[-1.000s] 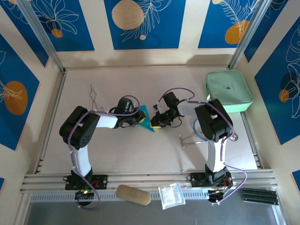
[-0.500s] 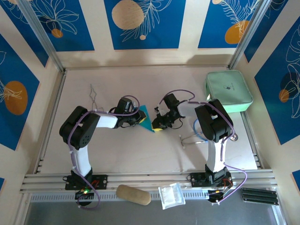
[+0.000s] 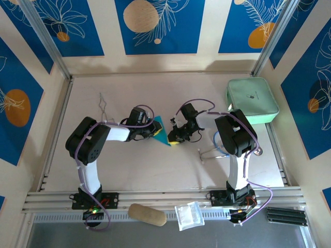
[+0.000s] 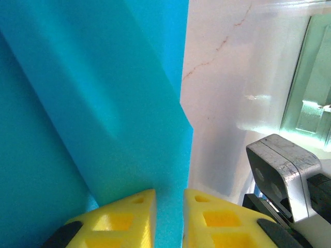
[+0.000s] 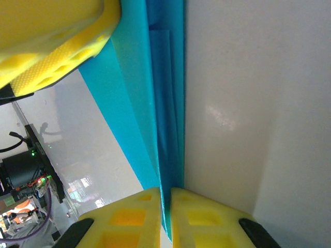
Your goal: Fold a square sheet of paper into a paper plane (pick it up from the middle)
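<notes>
From the overhead camera I see the thin teal-blue sheet of paper [image 3: 162, 132], creased into a narrow pointed wedge, held up between my two arms near the middle of the pale wooden table [image 3: 129, 170]. Its tip points toward the near edge. On the left wrist feed, the left gripper [image 4: 169, 217] has its yellow fingertips pinched close together, with an edge of the paper running straight up between them. A slanted crease crosses the paper's face there. On the right wrist feed, the right gripper [image 5: 165, 217] is likewise nipped tight on the paper's thin folded edge, where I can make out several stacked layers. A yellow fingertip of the other arm presses on the paper at the top left of that view. Both pincers are therefore narrow and holding the same piece from opposite sides, left arm on the left and right arm on the right. The mint-green rounded fabric pouch [image 3: 252, 99] lies well apart at the far right corner of the table. A small clear plastic bag [image 3: 189, 215] sits on the metal rail at the near edge, between the two arm bases.
</notes>
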Motion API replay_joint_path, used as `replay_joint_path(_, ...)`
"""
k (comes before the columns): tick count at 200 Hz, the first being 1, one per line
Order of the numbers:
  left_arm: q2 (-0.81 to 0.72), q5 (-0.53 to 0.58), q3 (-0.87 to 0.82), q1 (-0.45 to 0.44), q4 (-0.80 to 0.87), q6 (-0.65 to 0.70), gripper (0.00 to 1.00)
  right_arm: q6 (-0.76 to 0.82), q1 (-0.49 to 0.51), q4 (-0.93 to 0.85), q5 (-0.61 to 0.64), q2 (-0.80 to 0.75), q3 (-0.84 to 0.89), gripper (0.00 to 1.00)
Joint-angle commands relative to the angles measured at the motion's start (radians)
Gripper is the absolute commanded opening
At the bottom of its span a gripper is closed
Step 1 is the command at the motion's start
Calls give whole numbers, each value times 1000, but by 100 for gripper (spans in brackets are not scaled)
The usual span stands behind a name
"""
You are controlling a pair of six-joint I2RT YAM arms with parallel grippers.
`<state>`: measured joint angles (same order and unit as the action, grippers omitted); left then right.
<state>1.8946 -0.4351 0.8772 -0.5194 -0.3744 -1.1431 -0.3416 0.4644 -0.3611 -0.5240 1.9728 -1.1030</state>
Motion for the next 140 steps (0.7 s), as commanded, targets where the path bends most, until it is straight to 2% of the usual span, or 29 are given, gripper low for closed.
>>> replay_joint_path(1, -9, -11, 5, 8, -1, 9, 21, -2, -3, -41, 0, -38, 5, 16)
replay_joint_path(67, -6, -14, 5, 9, 1, 11, 21, 6, -4, -65, -8, -68, 15, 19)
replay_joint_path(140, -7, -15, 3, 9, 0, 8, 21, 10, 6, -64, 1, -26, 14, 12)
